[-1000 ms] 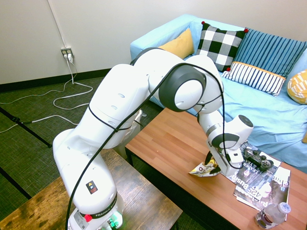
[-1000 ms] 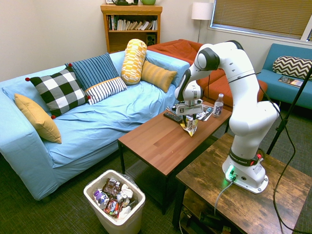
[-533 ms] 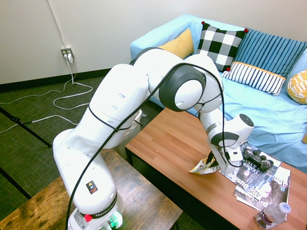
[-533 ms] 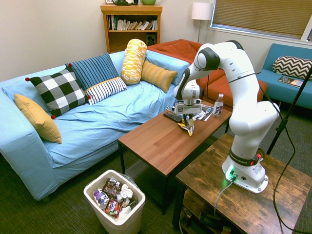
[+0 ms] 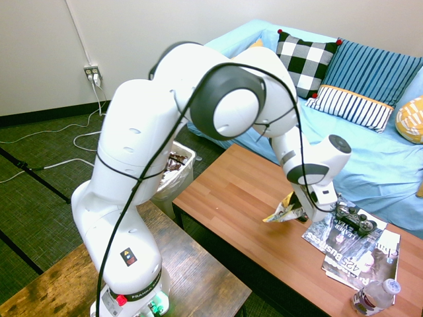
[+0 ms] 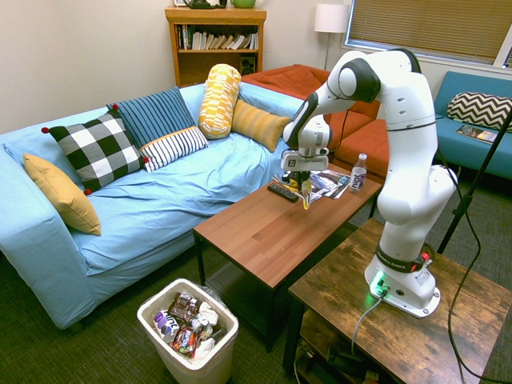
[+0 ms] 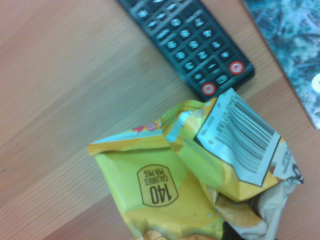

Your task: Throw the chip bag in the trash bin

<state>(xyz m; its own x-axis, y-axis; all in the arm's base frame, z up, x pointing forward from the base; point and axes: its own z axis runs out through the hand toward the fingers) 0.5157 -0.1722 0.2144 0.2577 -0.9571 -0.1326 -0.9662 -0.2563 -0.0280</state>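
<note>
1. At ten o'clock from the middle of the coffee table (image 6: 240, 232), as the second exterior view lays it out: blue sofa (image 6: 160, 200), with cushions. All clock marks below use that hub and view.
2. Between seven and eight o'clock: trash bin (image 6: 229, 344), white, lined, standing on the floor with wrappers inside. Status: by judgement, the grasp is done and the lift begun. Left to do: carry the chip bag (image 7: 160, 192) over to the bin, lower it towards the opening and let go.
3. At twelve o'clock: remote (image 6: 282, 191), black with pale keys and two red buttons, lying on the coffee table.
4. Towards half past twelve: gripper (image 6: 302, 186), fingers drawn together and pinching the chip bag, which hangs beneath and appears to be just clear of the tabletop, near the remote.
5. Same position, the chip bag in detail: small, crumpled foil packet, chiefly yellow with white parts. One corner juts out; the upper portion is creased and folded over. The wrist view shows a barcode panel, a "140 calories per pkg" label and red-pink spots along an edge. Contents: cannot be told.
6. Between one and two o'clock: magazines (image 5: 330, 234), overlapping, on the coffee table.
7. Near two o'clock: bottle (image 6: 358, 173), clear with a pale cap, upright.
8. Past four o'clock: side table (image 6: 336, 276), brown wood, beneath the robot's base.
</note>
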